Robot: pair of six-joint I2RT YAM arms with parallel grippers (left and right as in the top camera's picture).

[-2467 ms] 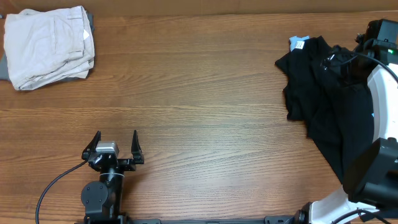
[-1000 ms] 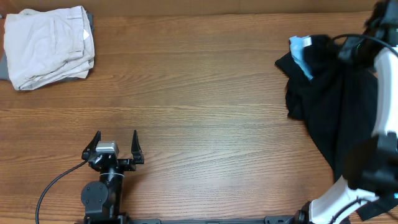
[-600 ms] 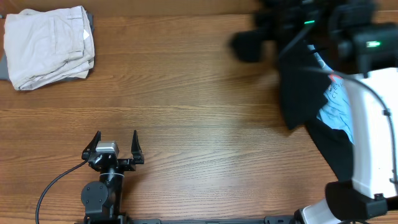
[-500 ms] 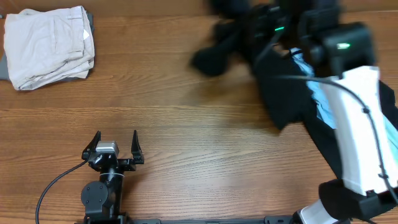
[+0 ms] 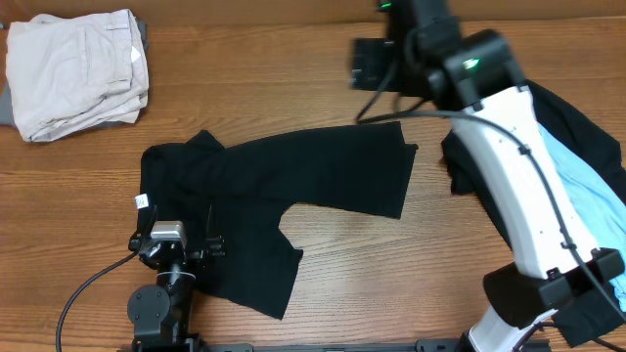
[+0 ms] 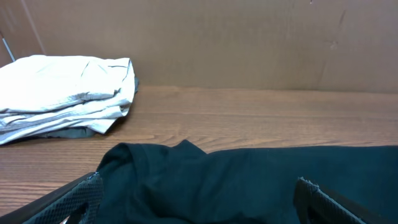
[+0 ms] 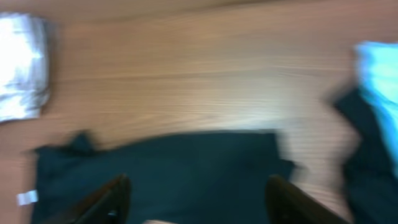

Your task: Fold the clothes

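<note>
A black garment (image 5: 284,186) lies spread across the middle of the table, its left part lying beneath my left gripper (image 5: 178,244). In the left wrist view the black garment (image 6: 236,183) fills the space between the open fingers of the left gripper (image 6: 199,202). My right gripper (image 5: 377,64) is raised above the table's far edge, open and empty. In the blurred right wrist view the right gripper (image 7: 198,199) hangs above the black garment (image 7: 168,171). A pile of black and light blue clothes (image 5: 562,186) lies at the right under the right arm.
A folded stack of beige clothes (image 5: 76,70) sits at the far left corner, and shows in the left wrist view (image 6: 62,93) and in the right wrist view (image 7: 22,65). A brown wall (image 6: 249,43) backs the table.
My right arm swung left from the clothes pile, carrying the black garment across. The garment now lies spread on the table under my left gripper, and the right gripper has let go.
</note>
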